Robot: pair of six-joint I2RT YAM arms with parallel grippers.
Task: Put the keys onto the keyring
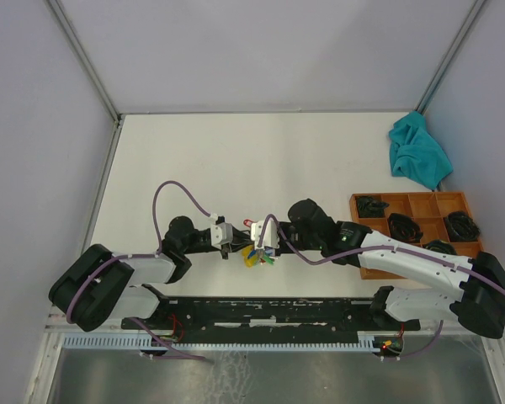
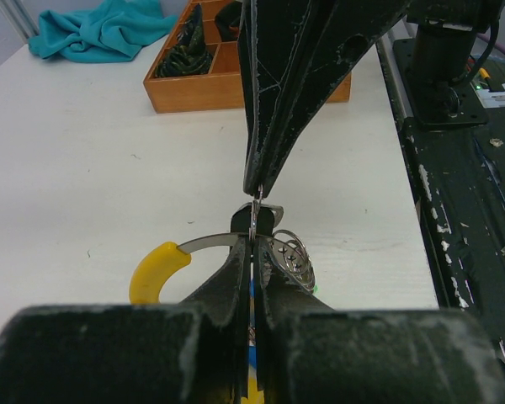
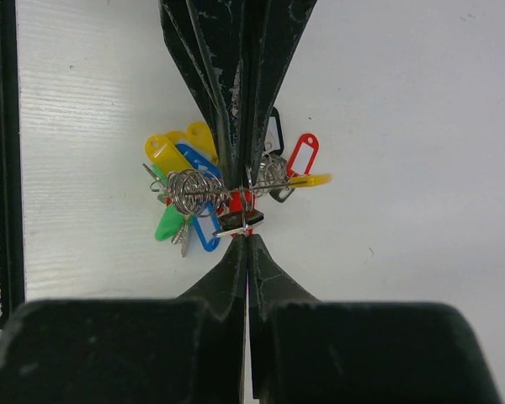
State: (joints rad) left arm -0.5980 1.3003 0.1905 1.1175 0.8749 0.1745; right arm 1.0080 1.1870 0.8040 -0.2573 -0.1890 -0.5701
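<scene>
Right pincer (image 3: 247,239): clamped, apparently on the dark key (image 3: 240,220), frame centre. Left pincer (image 2: 252,246): clamped on the keyring (image 3: 194,189) wire, just above. Step: threading the key on. Next: fine sliding along the wire, both grips firm. Desk (image 3: 404,126) beneath.

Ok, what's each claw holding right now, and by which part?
Left claw: shut on the keyring, by its silvery wire. Right claw: seemingly shut on the dark key, which part is unclear.
</scene>
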